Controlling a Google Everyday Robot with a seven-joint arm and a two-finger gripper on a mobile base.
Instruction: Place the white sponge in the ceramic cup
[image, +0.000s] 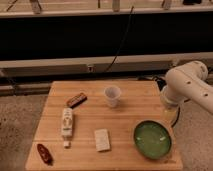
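The white sponge (102, 139) lies flat on the wooden table (90, 120), near the front edge at the middle. The ceramic cup (112, 96) stands upright toward the back of the table, a little right of centre, well apart from the sponge. My white arm (187, 87) hangs over the table's right edge. The gripper (170, 114) is at its lower end, beside the right edge and just behind the green bowl, far from both the sponge and the cup.
A wide green bowl (152, 139) sits at the front right. A white remote-like stick (66, 123) lies left of the sponge. A brown bar (76, 99) lies at the back left and a dark red object (44, 153) at the front left corner.
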